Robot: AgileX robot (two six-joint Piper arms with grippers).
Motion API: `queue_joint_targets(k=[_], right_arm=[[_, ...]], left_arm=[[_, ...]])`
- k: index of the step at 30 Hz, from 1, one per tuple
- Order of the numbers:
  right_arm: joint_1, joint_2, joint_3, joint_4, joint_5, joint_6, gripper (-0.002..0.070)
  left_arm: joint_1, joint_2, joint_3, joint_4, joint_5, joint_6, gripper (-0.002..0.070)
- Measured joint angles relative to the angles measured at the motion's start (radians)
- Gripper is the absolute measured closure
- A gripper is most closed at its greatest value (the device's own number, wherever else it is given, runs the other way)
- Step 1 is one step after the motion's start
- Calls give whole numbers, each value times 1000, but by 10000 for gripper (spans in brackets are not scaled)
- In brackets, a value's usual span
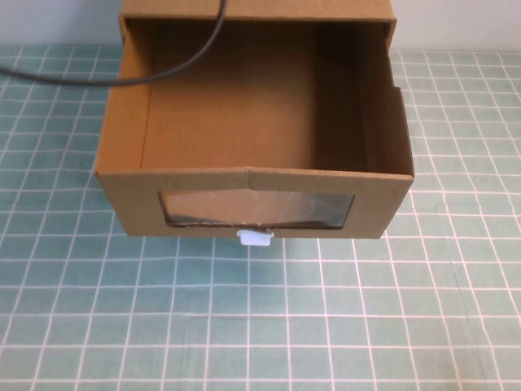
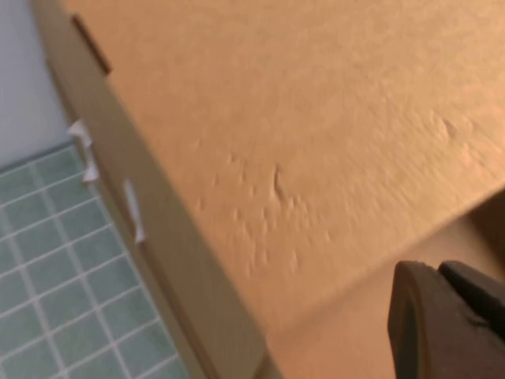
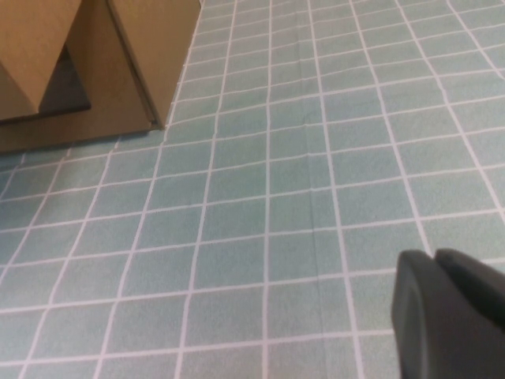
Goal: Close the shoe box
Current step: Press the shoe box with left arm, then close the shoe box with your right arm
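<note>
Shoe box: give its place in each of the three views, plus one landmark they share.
High view: shoe box top centre, drawer pulled open; neither hand visible.
Left wrist view: cardboard wall fills the frame above the left hand.
Right wrist view: corner upper left; right hand over the mat.
Shared landmark: green grid mat.

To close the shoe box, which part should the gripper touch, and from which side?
Probably push rather than grip: press the drawer's front panel of the shoe box, coming from the robot's side, since the drawer stands pulled out toward it. The left gripper is beside the cardboard; the right gripper is over the mat.
</note>
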Motion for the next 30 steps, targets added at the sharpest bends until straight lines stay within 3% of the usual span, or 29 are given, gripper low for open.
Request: queue_joint_targets(k=[11,30], right_arm=[[0,0,0,0,0,0,687],[0,0,0,2,-2,0,687]], left_arm=[[0,263,-202,-117,54,74,680],[0,306,-216,-168,52,77,680]])
